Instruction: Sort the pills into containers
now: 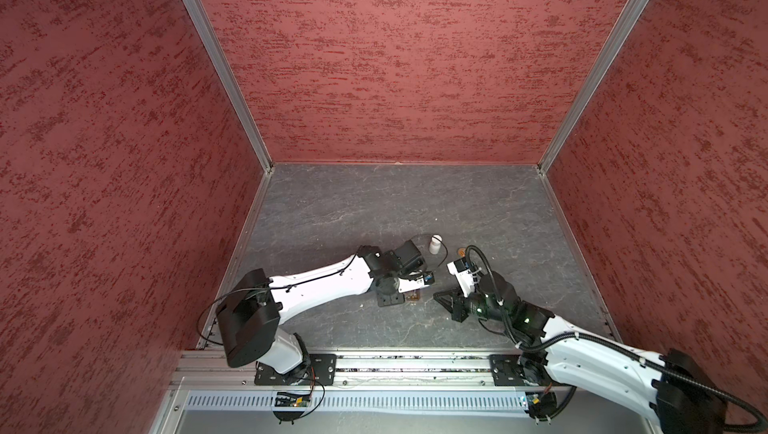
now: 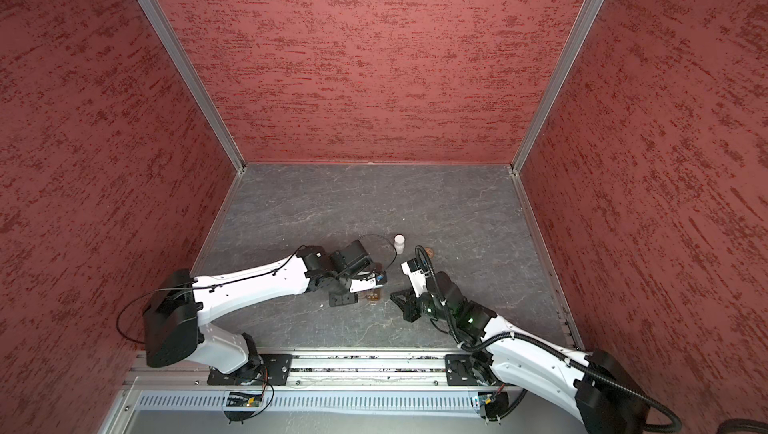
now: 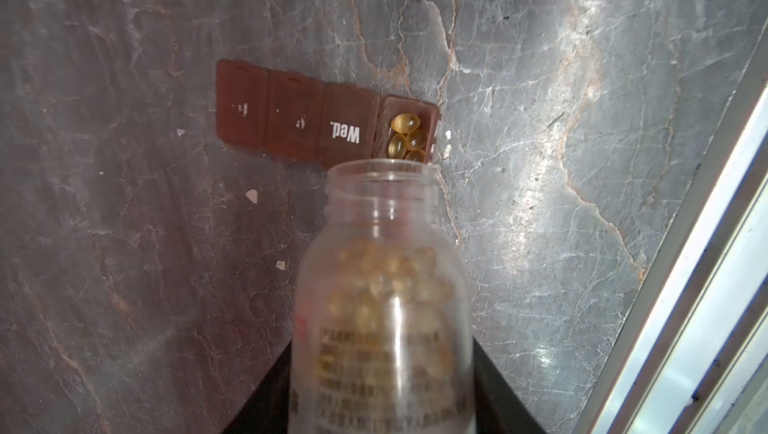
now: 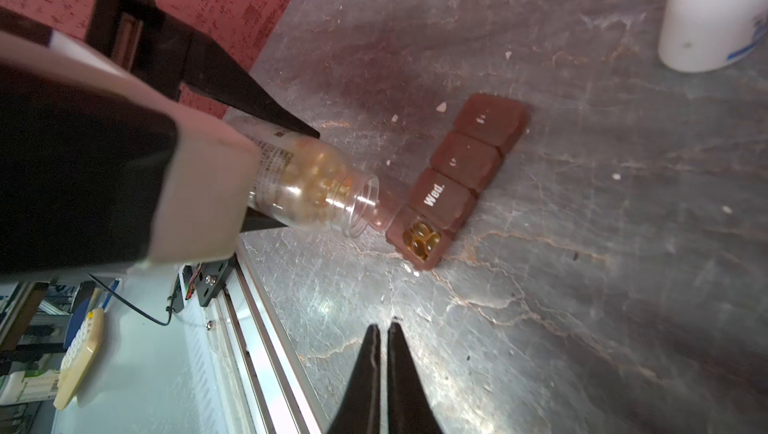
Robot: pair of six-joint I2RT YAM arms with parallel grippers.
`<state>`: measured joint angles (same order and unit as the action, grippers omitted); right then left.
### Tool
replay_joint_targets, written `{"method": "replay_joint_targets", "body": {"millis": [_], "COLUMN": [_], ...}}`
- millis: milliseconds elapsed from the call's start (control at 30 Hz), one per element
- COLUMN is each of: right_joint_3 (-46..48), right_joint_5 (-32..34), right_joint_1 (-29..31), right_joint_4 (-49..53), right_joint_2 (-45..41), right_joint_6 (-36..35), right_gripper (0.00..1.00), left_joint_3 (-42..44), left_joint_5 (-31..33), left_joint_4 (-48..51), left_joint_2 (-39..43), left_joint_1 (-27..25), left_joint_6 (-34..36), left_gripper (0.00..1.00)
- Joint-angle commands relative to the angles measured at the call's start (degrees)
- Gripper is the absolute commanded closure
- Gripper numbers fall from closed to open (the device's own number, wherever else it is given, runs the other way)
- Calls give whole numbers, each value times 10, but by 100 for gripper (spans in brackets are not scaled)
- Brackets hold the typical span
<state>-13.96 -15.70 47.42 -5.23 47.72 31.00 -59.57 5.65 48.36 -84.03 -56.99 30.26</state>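
The clear pill bottle (image 3: 382, 245), clamped in the left gripper (image 3: 382, 342), tilts its mouth over the brown pill organizer's (image 3: 295, 120) open end cell (image 3: 434, 112), which holds amber softgels (image 3: 405, 123). The right gripper (image 4: 384, 328) hangs nearby, closed and empty.

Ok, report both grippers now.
Left gripper: shut on the clear plastic bottle of amber capsules, tilted toward the open cell of the brown pill box.
Right gripper: shut, holding nothing.
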Motion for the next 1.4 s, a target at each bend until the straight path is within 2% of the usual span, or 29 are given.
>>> {"method": "replay_joint_targets", "body": {"millis": [0, 300, 433, 633, 867, 1100, 1367], "right_joint_3": [-36, -149, -217, -314, -425, -507, -522], "right_joint_5": [24, 100, 153, 202, 257, 280, 241], "right_joint_1": [2, -5, -13, -25, -60, -145, -204], "right_joint_4": [45, 174, 244, 319, 420, 523, 536], "right_joint_2": [-7, -4, 17, 70, 143, 229, 303], "right_joint_6": [-13, 12, 47, 67, 71, 64, 57], "right_gripper": [90, 85, 81, 71, 63, 57, 51], "left_joint_3": [36, 171, 258, 367, 430, 455, 440], "left_joint_5": [-18, -1, 0, -59, -130, -162, -185], "left_joint_4": [-87, -313, -491, -788, -1073, -1288, -1293], "left_joint_2": [45, 168, 232, 278, 203, 70, 11], "left_joint_1": [7, 20, 29, 52, 87, 94, 89], "left_joint_6": [-9, -15, -24, -87, -169, -227, -226], "left_gripper": [100, 100, 100, 100, 100, 100, 100]}}
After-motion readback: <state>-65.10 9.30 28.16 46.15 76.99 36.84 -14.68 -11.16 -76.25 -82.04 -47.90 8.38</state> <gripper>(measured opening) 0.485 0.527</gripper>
